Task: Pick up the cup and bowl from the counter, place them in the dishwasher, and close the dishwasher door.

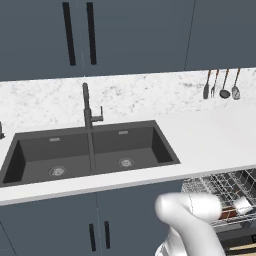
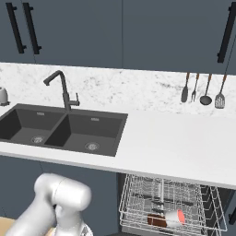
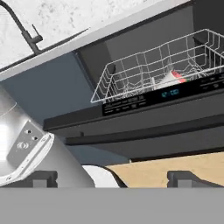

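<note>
Closing the loaded dishwasher door [image 3: 144,127].
The gripper [image 3: 113,178], fingers apart and empty, should press squarely under the door's front edge; the cup [image 2: 174,216] lies racked.

The cup [image 2: 174,216] lies tipped in the open dishwasher's [image 2: 138,184] wire rack.

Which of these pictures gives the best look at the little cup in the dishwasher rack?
The right base view: the cup lies on its side in the rack, red end showing. The left base view catches it at the edge; the hand view through wires.
</note>
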